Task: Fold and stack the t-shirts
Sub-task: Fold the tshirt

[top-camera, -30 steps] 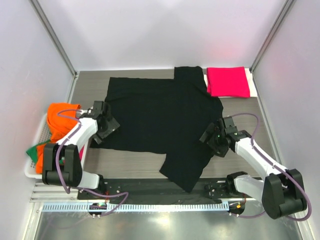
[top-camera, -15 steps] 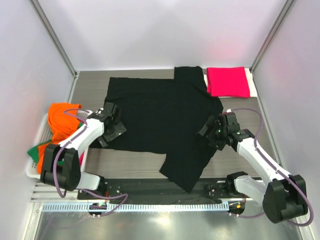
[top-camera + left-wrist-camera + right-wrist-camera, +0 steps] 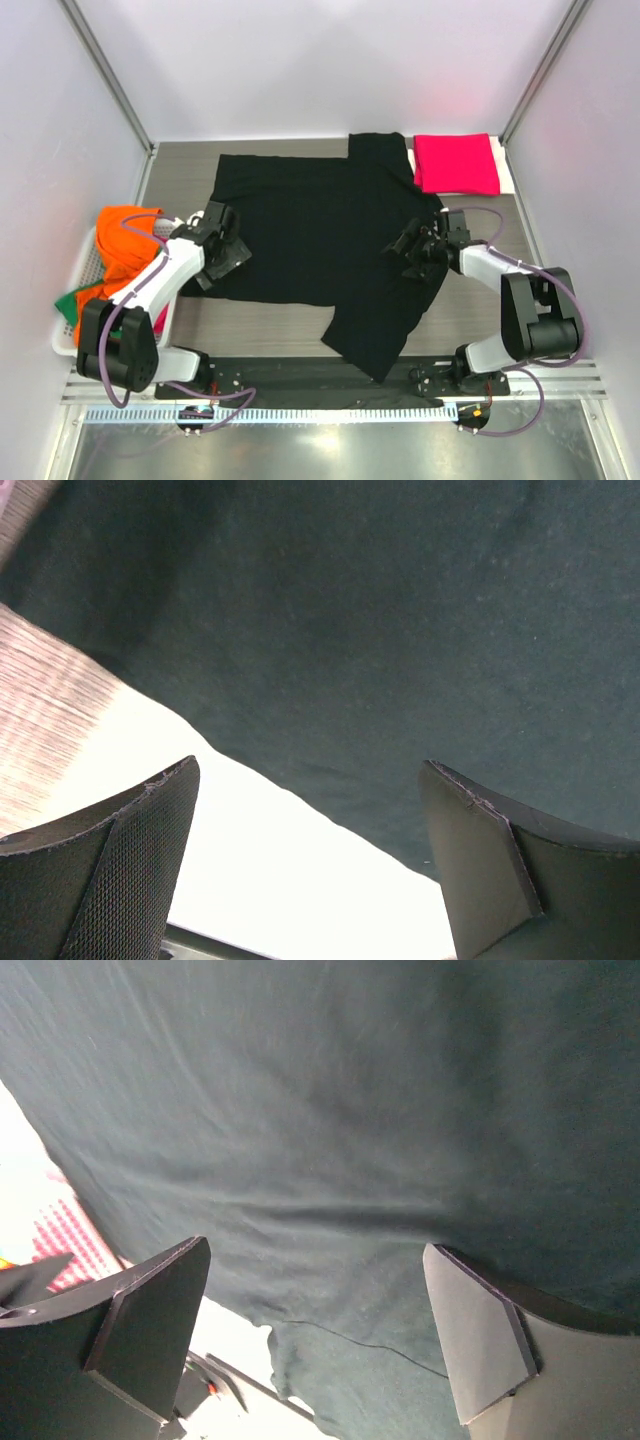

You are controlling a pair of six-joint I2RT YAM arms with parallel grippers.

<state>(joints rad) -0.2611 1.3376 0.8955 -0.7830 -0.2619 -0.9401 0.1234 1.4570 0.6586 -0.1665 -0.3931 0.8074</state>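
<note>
A black t-shirt [image 3: 320, 240] lies spread across the middle of the table, one part hanging toward the near edge. It fills the left wrist view [image 3: 400, 630] and the right wrist view [image 3: 350, 1110]. My left gripper [image 3: 228, 258] is open over the shirt's left edge, jaws apart with the hem between them. My right gripper [image 3: 402, 250] is open over the shirt's right side, nothing held. A folded crimson-pink t-shirt [image 3: 457, 163] lies at the back right. An orange t-shirt [image 3: 122, 235] and a green one [image 3: 68, 300] sit in the basket at the left.
A white mesh basket [image 3: 62, 335] stands at the left edge of the table. Grey walls enclose the table on three sides. A black rail [image 3: 300, 378] runs along the near edge by the arm bases.
My right gripper has moved left and farther onto the black shirt. My left gripper has risen a little and edged slightly right, still over the shirt's left edge. The shirt lies much the same.
</note>
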